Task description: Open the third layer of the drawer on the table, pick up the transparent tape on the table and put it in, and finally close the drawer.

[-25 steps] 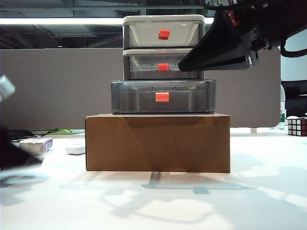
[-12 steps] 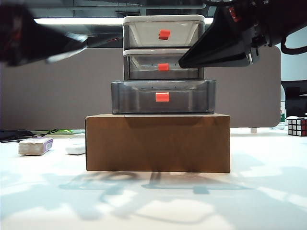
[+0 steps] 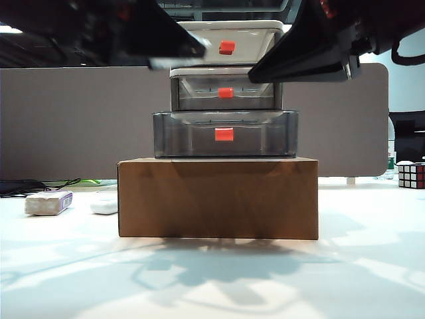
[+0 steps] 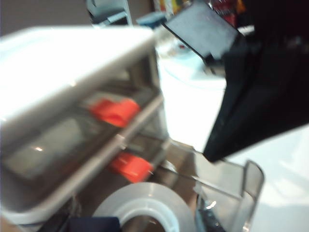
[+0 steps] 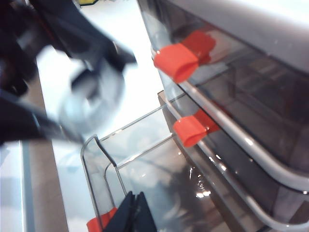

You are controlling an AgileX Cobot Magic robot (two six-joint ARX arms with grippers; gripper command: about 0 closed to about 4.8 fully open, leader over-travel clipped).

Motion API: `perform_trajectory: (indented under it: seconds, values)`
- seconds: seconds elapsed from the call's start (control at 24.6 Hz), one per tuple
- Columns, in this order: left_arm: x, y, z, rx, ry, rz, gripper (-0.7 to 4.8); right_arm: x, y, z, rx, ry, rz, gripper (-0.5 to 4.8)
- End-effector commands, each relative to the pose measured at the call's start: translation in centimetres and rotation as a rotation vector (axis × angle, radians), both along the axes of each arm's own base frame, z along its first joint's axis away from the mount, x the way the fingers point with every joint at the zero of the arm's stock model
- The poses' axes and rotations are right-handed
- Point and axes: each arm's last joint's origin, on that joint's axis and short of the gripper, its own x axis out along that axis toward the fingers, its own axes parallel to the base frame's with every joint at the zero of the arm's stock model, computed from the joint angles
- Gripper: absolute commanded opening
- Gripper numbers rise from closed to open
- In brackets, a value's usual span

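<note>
Looking across the wide plain white desk in the exterior view: small three-tier plastic drawer unit, white-framed with smoky see-through drawers, perched on a brown cardboard box. Darkest grey lowest drawer with its red-orange rectangular handle, pulled out ahead of the two paler drawers above. Left tool, dark and blurred, reaching in from the upper left to the unit's top tier. Right tool, a black wedge, slanting in from the upper right beside the middle drawer. Off to the left on the desk, a whitish block with a purple label and a small white oval thing; far right, a colour-tiled puzzle cube.

Turning to the left wrist view: flat round roll of clear tape close under the camera, above the lowest drawer's clear wall, red-orange handles of the upper drawers alongside, all motion-blurred.

Turning to the right wrist view: left tool blurred, grasping the roll of clear tape between dark fingers, above and just outside the open lowest drawer. Right tool clenched, tips pressed together with nothing seen between, close to the drawer's front handle.
</note>
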Motion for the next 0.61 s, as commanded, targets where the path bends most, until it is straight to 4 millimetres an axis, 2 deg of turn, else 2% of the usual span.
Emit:
perform_trajectory:
  seconds: [0.04,0.33,0.49,0.53,0.61]
  values:
    - [0.3,-1.2,-0.3,0.016,0.015,-0.034,0.66,-0.2,-0.1,0.7,0.016,-0.030,0.001,-0.05]
    - [0.7,-3.4,-2.1,0.050,0.043,-0.064,0.77,-0.4,-0.2,0.9,0.020,-0.036,0.002,-0.05]
    - [0.8,-3.5,-2.4,0.058,0.052,-0.063,2.26,-0.4,-0.2,0.9,0.017,-0.030,0.003,-0.05]
    - [0.8,-3.5,-2.3,0.056,0.051,-0.062,2.47,-0.4,-0.2,0.9,0.017,-0.030,0.003,-0.05]
    - [0.8,-3.5,-2.4,0.057,0.052,-0.063,2.55,-0.4,-0.2,0.9,0.017,-0.029,0.003,-0.05]
